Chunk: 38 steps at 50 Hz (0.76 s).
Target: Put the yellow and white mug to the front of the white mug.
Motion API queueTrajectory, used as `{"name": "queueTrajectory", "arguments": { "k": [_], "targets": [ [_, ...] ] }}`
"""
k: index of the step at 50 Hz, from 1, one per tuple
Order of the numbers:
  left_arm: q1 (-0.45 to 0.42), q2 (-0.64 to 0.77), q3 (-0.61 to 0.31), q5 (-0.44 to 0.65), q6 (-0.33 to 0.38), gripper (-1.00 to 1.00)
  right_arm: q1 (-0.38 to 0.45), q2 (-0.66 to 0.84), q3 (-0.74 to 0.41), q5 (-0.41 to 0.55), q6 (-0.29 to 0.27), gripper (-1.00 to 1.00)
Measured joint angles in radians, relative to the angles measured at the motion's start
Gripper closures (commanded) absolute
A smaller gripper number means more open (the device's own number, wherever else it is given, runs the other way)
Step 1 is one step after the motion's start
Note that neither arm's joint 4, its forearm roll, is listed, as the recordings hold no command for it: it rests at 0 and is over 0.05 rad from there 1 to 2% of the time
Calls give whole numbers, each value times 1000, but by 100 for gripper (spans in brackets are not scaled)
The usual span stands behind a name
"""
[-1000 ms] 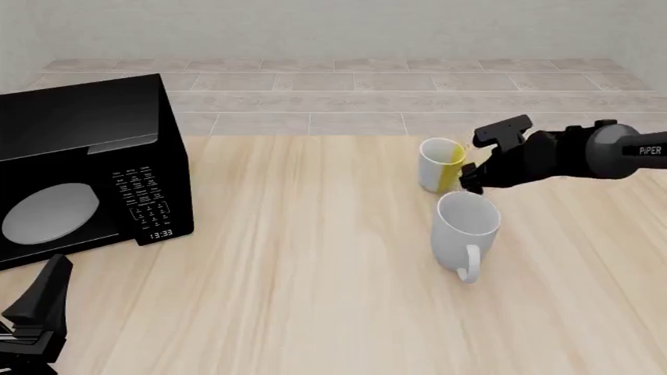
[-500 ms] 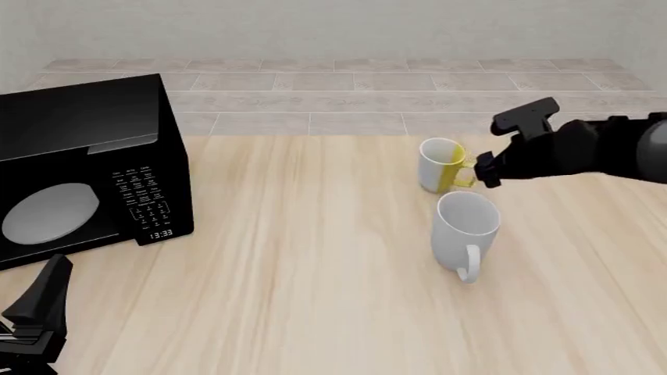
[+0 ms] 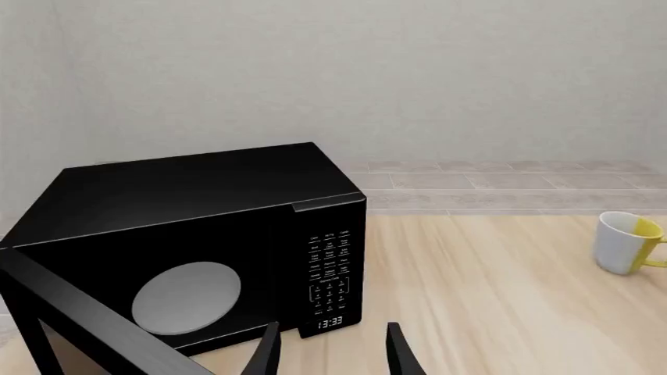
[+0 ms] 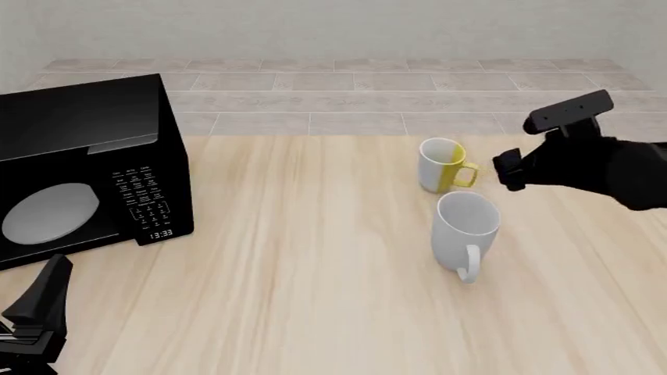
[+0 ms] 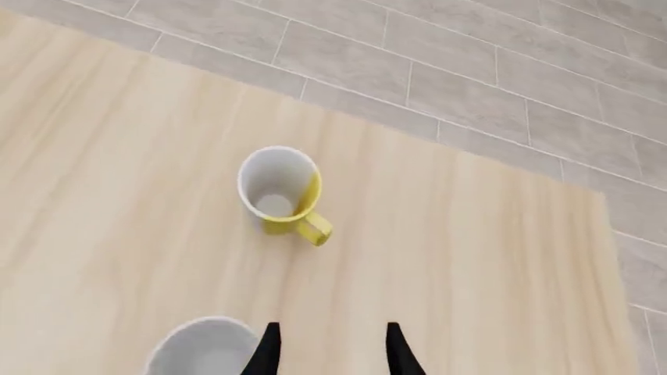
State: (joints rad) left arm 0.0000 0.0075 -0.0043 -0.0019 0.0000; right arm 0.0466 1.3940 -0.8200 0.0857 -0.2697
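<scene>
Black microwave oven [image 4: 89,168]: far left of the light wooden table [image 4: 312,258], door hinged open, round grey turntable showing; its clock display is legible in the left wrist view [image 3: 331,322].

Left gripper [image 3: 331,355]: low at the near left corner in the front view [image 4: 31,312], where its state cannot be told; the left wrist view shows two dark fingers parted with nothing between them.

Small yellow and white mug [image 4: 443,165]: upright, just beyond the white mug, handle toward the right arm. The right wrist view shows its empty interior from above [image 5: 279,187].

Larger plain white mug [image 4: 466,224]: upright, handle toward the camera; only its rim enters the right wrist view [image 5: 203,348].

Right gripper [image 5: 331,351]: fingers apart, empty, raised clear of both mugs; a dark mass at right in the front view [image 4: 511,168].

Surroundings: grey tiled floor [image 4: 344,86] beyond the table, pale wall [image 3: 365,78].
</scene>
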Motion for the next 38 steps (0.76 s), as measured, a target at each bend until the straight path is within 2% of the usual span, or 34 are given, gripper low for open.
{"name": "queueTrajectory", "arguments": {
  "k": [38],
  "targets": [
    [0,0,0,0,0,-100,-63,-399,207,62,-59,-100]
  ]
}}
